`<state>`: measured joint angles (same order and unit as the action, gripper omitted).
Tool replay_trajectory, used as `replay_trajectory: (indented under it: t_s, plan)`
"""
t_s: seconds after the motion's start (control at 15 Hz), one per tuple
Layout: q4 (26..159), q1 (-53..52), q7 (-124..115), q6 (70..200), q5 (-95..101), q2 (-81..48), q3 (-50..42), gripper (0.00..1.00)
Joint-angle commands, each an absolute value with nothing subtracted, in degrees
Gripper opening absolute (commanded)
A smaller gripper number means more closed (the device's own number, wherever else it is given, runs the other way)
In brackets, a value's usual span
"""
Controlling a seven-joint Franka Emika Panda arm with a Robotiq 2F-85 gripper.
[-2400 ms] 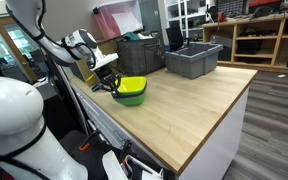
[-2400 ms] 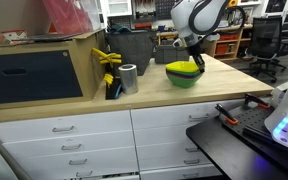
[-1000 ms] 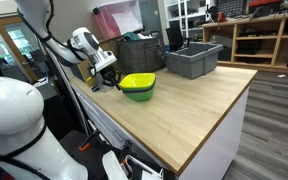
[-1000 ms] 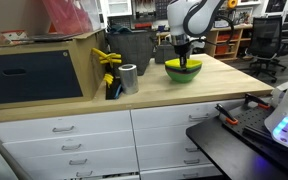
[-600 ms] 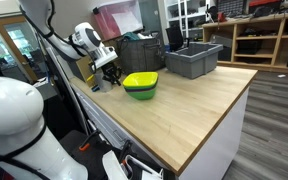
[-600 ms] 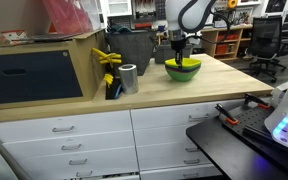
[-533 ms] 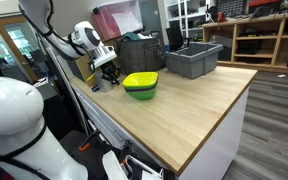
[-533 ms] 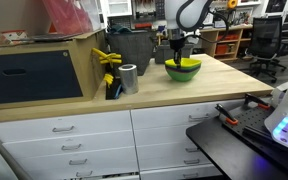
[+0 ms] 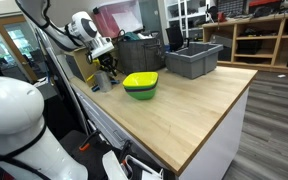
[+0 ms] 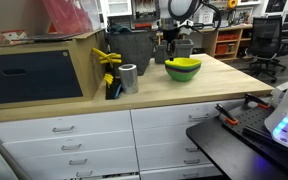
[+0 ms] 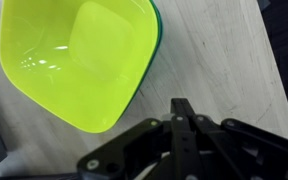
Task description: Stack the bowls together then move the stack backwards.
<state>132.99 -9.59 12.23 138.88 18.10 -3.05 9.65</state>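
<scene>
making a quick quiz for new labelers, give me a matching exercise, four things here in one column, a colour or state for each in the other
Things:
1. stack
2. gripper
3. bin
4. can

Colour or state:
a. grey
b. yellow on top, green beneath
c. silver, beside the yellow clamps
d. black, raised, clear of the stack

Pairs: 1-b, 2-d, 3-a, 4-c

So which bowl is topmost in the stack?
The yellow bowl: it sits nested above the green bowl, with darker bowl rims between them.
</scene>
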Motion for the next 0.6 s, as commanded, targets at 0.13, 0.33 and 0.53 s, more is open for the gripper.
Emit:
replay_trajectory:
  t_s: [0.13, 0.33, 0.53]
  plan:
    - [132.49, -9.13, 10.77, 135.47, 23.07, -2.93, 8.5, 0.0]
    - [132.9, -8.95, 9.58, 134.36, 26.82, -2.87, 7.96, 0.0]
    - [134.01, -8.74, 8.81, 133.8, 29.41, -3.02, 7.61, 0.0]
